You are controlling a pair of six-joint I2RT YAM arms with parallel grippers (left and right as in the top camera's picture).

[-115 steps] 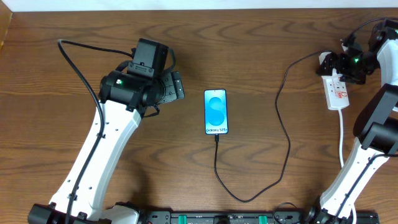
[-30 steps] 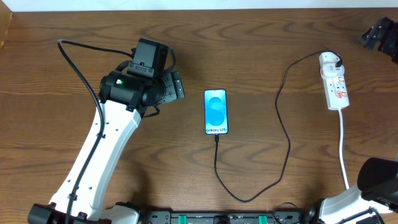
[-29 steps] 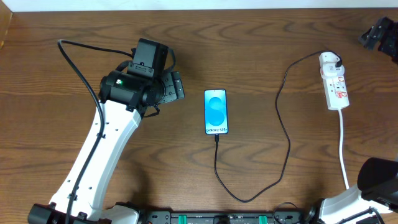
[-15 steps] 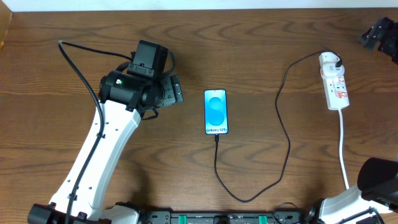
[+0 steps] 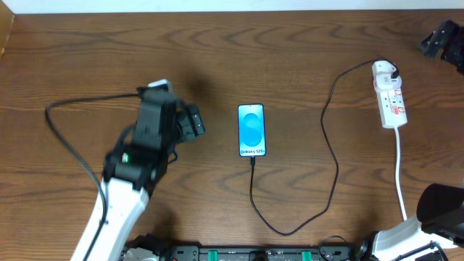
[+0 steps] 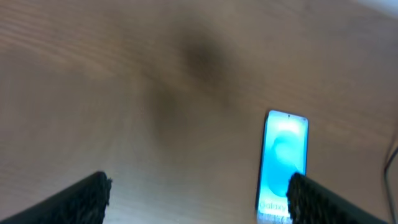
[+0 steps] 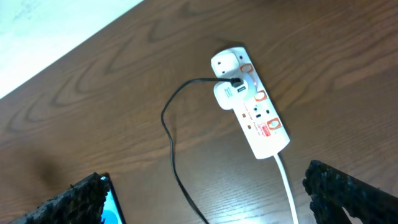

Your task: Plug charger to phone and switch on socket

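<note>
**Brown tabletop, both arms backing off**

Dark wood table (image 5: 217,43) runs under everything, and the layout on it looks finished. The phone (image 5: 251,130) lies flat mid-table with its screen lit blue. The charger (image 5: 335,167) leaves the phone's near end, loops toward me and climbs to the socket (image 5: 390,98) at the far right. There its white plug (image 7: 227,93) sits in the strip.

What changed: half a second ago my left arm (image 5: 138,156) stood higher up beside the phone. Now it has swung back toward its base, blurred with motion. The left gripper (image 6: 199,198) has its fingers spread wide with nothing between them, and the phone lies ahead of it, off to one side. The right gripper (image 7: 208,194) was down on the socket a few seconds back. It is now up at the far right corner — jaws wide apart and empty, looking down at the strip from well clear.

My read — both steps have been attempted and the arms are retreating. Whether the strip is actually switched on I can't tell from these views.
</note>
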